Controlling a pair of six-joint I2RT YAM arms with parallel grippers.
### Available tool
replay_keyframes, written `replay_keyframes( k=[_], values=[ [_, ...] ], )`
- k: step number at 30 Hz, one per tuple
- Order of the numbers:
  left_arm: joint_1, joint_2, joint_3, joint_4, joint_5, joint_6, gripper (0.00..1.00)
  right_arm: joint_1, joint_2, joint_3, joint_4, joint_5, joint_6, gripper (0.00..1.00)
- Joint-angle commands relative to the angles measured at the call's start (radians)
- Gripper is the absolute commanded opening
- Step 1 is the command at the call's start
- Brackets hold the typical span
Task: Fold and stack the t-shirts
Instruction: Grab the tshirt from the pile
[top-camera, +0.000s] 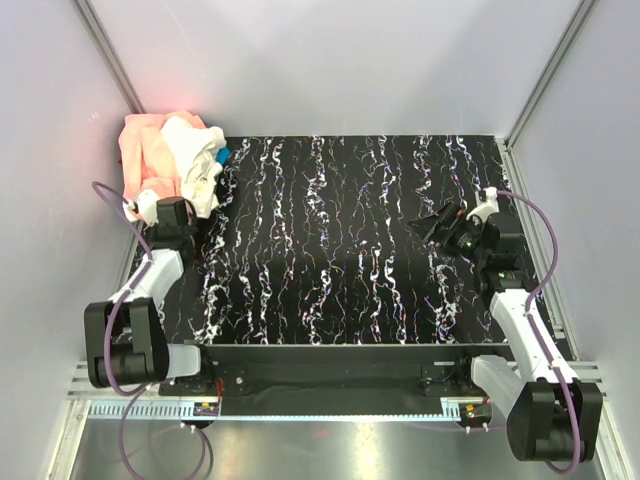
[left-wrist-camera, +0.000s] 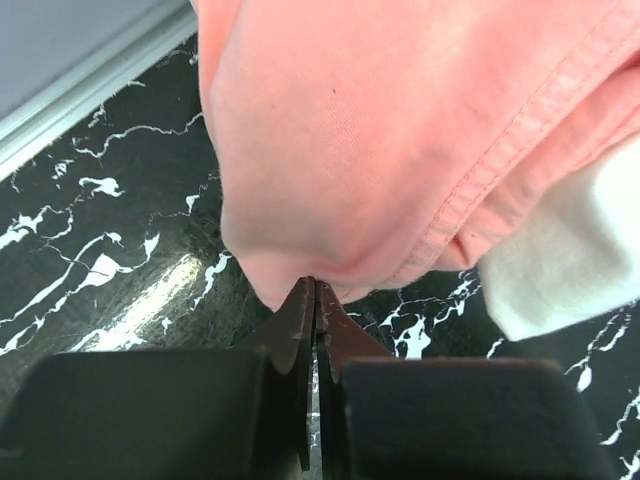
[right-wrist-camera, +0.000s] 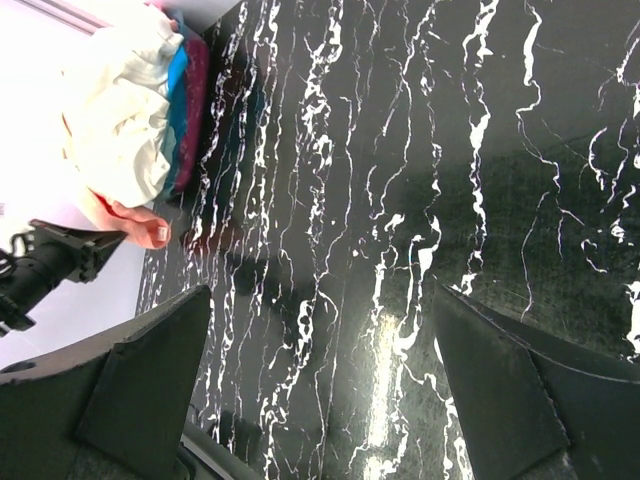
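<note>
Now | left end effector (left-wrist-camera: 314, 292) clenched on salmon-pink t-shirt (left-wrist-camera: 400, 130) edge | right end effector (right-wrist-camera: 320, 345) released above table (right-wrist-camera: 420, 150)

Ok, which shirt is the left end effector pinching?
The pink shirt: its lower edge sits in the shut left end effector. The cream shirt lies beside it, clear of the tips; the blue shirt is farther off.

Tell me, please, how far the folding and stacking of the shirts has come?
Done: nothing. No shirt lies folded, and all sit crumpled in one heap at the far-left corner. In hand: the left pincer is shut on an edge of the salmon-pink shirt; the right pincer hangs open. Left: folding and stacking every shirt.
</note>
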Motion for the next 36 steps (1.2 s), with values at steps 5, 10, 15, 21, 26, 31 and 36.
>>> replay_keyframes(
  k=[5, 10, 15, 21, 26, 31, 36],
  values=[
    [-0.097, -0.348, 0.065, -0.068, -0.085, -0.029, 0.0, 0.042, 0.0, 0.05, 0.007, 0.035, -0.02, 1.0],
    [-0.222, -0.45, 0.321, -0.197, -0.076, 0.001, 0.0, 0.047, -0.063, 0.101, -0.101, 0.089, -0.045, 1.0],
    [-0.39, -0.297, 0.634, -0.29, 0.157, 0.093, 0.0, 0.045, -0.117, 0.201, -0.237, 0.235, -0.013, 1.0],
    [-0.549, -0.097, 0.903, -0.541, -0.151, 0.175, 0.81, 0.045, -0.181, 0.294, -0.386, 0.223, -0.039, 1.0],
    [-0.259, -0.187, 0.515, -0.393, 0.076, 0.026, 0.99, 0.045, -0.255, 0.242, -0.42, 0.189, -0.043, 1.0],
    [-0.069, -0.149, 0.355, -0.247, 0.154, 0.015, 0.99, 0.043, -0.24, 0.198, -0.385, 0.131, -0.039, 1.0],
    [0.077, -0.045, 0.34, -0.172, 0.199, -0.035, 0.99, 0.045, -0.166, 0.178, -0.334, 0.086, -0.039, 1.0]
  ],
)
